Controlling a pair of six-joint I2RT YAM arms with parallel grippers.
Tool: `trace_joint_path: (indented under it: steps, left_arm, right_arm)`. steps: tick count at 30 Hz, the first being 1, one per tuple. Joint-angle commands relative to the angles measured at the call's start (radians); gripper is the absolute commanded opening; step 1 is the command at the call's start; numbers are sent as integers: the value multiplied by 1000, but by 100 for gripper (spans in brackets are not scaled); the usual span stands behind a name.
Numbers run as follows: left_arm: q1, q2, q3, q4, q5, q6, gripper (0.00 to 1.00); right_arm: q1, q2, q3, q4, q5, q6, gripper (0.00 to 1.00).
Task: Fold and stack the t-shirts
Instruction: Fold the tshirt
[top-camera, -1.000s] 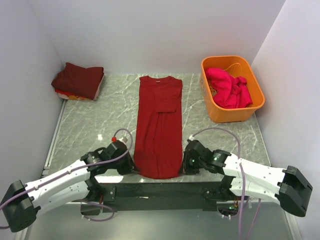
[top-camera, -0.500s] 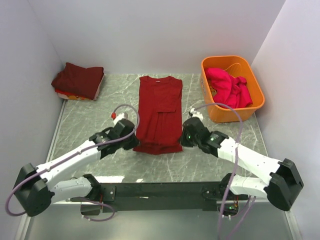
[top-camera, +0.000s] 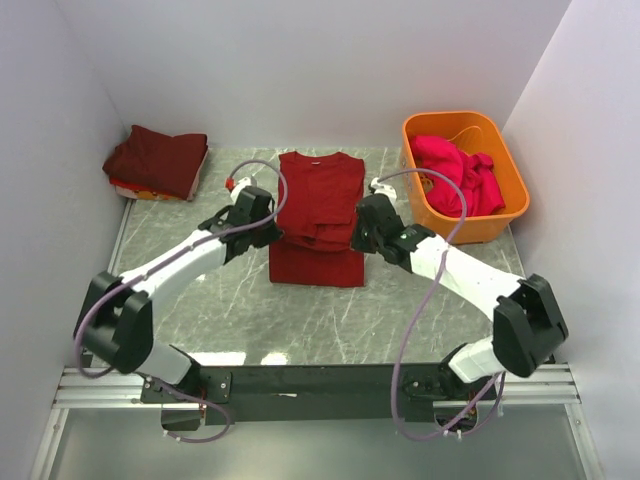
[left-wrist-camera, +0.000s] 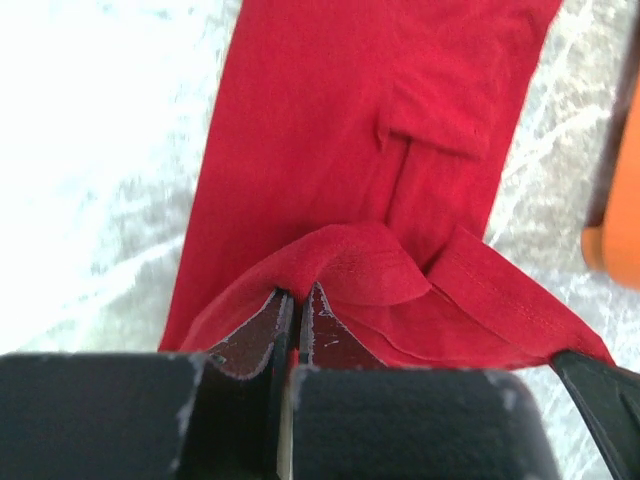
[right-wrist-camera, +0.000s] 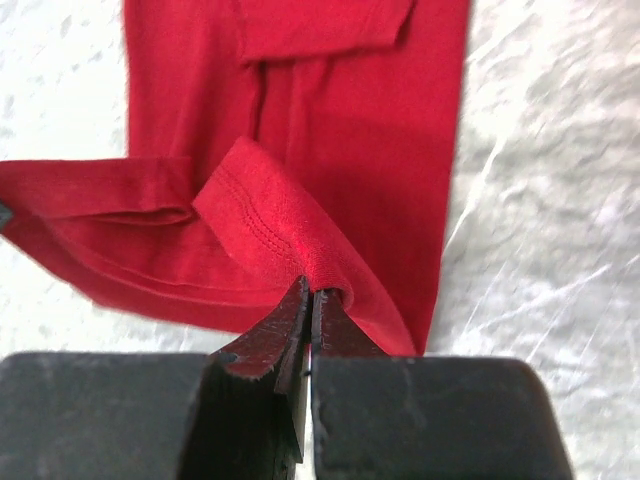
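Top view: the red t-shirt (top-camera: 318, 225) is lying mid-tabletop (top-camera: 200, 300) with its near hem doubled up over its body. The left gripper (top-camera: 272, 230) is sitting at the shirt's left edge and the right gripper (top-camera: 358, 234) at its right edge. Uneven release risks skewing the fold. The folded maroon t-shirts (top-camera: 158, 160) are sitting well left of the shirt. The orange tub (top-camera: 500, 218), holding a pink t-shirt (top-camera: 455, 175), is sitting to the shirt's right. Neither is blocking anything.

Left wrist: jaws are pressing shut on the hem's left corner. The bite is thin, so slipping is possible.

Right wrist: jaws are clamping the right corner. The hem is sagging between the grips, so bunching is likely.
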Motion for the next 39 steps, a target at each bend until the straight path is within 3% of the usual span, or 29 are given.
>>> trace_joint_path:
  steps: [1, 7, 17, 20, 22, 23, 24, 26, 27, 30, 39]
  left_arm:
    - [36, 62, 79, 59, 49, 72, 1]
    - [73, 186, 171, 80, 131, 111, 1]
    - [110, 314, 255, 72, 153, 122, 1]
    - [127, 366, 295, 74, 171, 128, 4]
    - [135, 398, 318, 51, 167, 120, 13]
    - [139, 406, 332, 51, 174, 125, 39]
    - [139, 413, 338, 59, 171, 128, 58]
    - [142, 415, 358, 57, 174, 143, 99]
    - [142, 411, 364, 45, 167, 145, 100]
    - [142, 378, 346, 48, 161, 140, 100]
    - [142, 196, 121, 40, 182, 131, 99]
  right_arm:
    - [-37, 49, 77, 38, 16, -34, 0]
    - [-88, 127, 131, 48, -16, -56, 0]
    - [-166, 280, 217, 64, -117, -65, 0]
    - [-189, 336, 248, 105, -145, -79, 8]
    - [-206, 381, 278, 95, -154, -73, 20]
    - [-210, 391, 295, 99, -166, -65, 29]
    - [-213, 397, 300, 104, -171, -62, 50]
    - [-213, 400, 306, 113, -191, -60, 58]
    - [-215, 397, 306, 110, -191, -59, 66]
    - [-213, 369, 286, 101, -197, -57, 71]
    - [-213, 196, 70, 100, -272, -66, 74]
